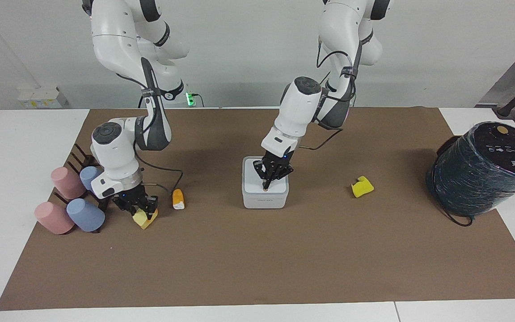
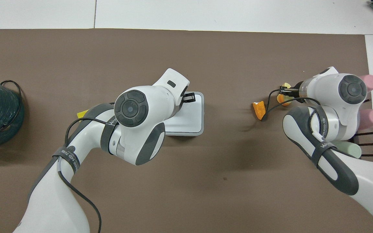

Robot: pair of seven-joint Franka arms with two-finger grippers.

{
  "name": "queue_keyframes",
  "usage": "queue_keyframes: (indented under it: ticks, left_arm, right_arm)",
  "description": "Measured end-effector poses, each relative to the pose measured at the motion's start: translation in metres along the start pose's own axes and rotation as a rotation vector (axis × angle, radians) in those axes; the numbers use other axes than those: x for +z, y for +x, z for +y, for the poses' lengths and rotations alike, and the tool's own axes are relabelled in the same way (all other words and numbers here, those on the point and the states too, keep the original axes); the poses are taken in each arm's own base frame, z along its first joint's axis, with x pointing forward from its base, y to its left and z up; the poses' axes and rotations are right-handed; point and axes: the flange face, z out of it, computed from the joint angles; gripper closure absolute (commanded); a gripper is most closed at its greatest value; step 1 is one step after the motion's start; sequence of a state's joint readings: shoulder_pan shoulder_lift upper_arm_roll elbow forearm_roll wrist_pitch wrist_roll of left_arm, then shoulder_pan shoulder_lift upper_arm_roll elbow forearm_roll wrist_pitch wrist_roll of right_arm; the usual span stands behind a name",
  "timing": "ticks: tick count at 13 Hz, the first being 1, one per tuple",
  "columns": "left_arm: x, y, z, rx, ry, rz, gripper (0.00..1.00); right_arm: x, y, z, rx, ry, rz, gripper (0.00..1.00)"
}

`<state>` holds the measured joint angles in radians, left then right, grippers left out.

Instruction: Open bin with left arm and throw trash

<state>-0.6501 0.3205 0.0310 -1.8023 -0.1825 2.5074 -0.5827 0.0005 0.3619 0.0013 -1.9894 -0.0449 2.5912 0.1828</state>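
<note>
Left gripper (image 1: 267, 186) fingertips pressed together, tip on white bin (image 1: 265, 197) lid button. Right gripper (image 1: 140, 210) pinching pale yellow scrap (image 1: 143, 219), beside orange scrap (image 1: 177, 198).

One camera sits high across the desk (image 1: 257, 268), facing the robots; the other looks steeply down from above them. Both share the brown mat (image 2: 206, 48).

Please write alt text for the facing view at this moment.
The shut left gripper presses its tips on the small white square bin's closed lid, while the right gripper closes on the pale yellow scrap beside the orange scrap.
</note>
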Motion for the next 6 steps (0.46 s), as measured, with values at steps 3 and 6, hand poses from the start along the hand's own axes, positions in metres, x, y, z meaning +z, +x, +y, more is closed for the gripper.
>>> queue_keyframes:
  ticks: [3,6]
  left_arm:
    - [-0.025,0.03,-0.012,-0.016,0.06,-0.047,1.0]
    - [-0.059,0.088,-0.071,0.019,0.116,-0.034,1.0]
  right_arm:
    - [-0.007,0.004,-0.002,0.046,0.004,0.016,1.0]
    - [-0.032,0.012,-0.009,0.076,0.012,0.045,1.0]
